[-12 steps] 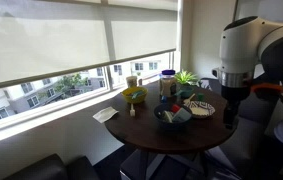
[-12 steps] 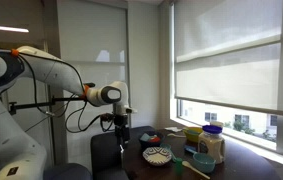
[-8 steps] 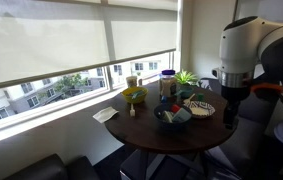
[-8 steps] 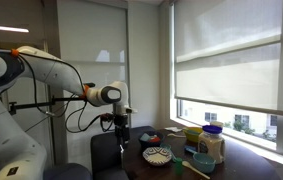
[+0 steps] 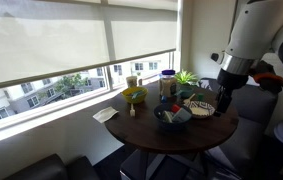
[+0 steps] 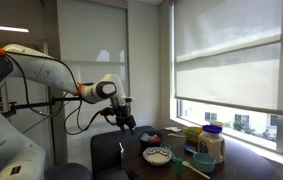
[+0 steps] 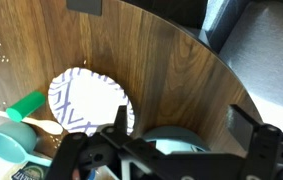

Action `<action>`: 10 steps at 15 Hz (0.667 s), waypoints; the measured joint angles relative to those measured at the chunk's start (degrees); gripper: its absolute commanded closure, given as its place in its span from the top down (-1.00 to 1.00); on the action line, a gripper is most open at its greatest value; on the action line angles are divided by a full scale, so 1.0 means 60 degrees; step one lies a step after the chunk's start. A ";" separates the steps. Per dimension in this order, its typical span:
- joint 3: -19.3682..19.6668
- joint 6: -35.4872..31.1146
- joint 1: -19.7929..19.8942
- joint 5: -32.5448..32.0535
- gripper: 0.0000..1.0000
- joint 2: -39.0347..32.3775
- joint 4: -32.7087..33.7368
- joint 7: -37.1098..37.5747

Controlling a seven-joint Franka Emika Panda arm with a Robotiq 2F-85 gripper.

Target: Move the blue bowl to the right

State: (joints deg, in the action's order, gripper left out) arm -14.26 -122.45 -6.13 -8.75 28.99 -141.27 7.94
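The blue bowl [image 5: 173, 116] sits on the round wooden table [image 5: 151, 132], with small items inside it. It also shows in an exterior view [image 6: 151, 141]. In the wrist view the blue bowl [image 7: 174, 135] lies below my gripper [image 7: 181, 125], partly hidden by its body. My gripper is open and empty, and hangs above the table's edge near the bowl in both exterior views [image 5: 222, 108] [image 6: 129, 122].
A whitish patterned plate [image 7: 91, 100] lies beside the blue bowl [image 5: 201, 108]. A yellow-green bowl [image 5: 133, 96], a blue-lidded jar [image 6: 213, 145], a small plant [image 5: 186, 78], a teal cup [image 7: 11, 146] and a wooden spoon [image 7: 41, 124] also stand on the table. A chair [image 6: 106, 155] is under the arm.
The arm has lifted and swung in over the table edge. The gripper now points down towards the blue bowl. The objects on the table have not moved.
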 measured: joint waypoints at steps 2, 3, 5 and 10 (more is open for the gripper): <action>0.0097 -0.0074 -0.0148 0.0000 1.00 0.0199 -0.0006 -0.0246; 0.0114 -0.0078 -0.0169 0.0000 1.00 0.0246 -0.0017 -0.0287; 0.0125 -0.0096 -0.0172 0.0000 1.00 0.0253 -0.0046 -0.0318; 0.0118 -0.0857 -0.0177 -0.0244 1.00 0.0248 -0.0099 -0.0484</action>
State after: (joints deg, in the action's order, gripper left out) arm -13.55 -127.59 -7.19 -10.22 30.48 -141.86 5.03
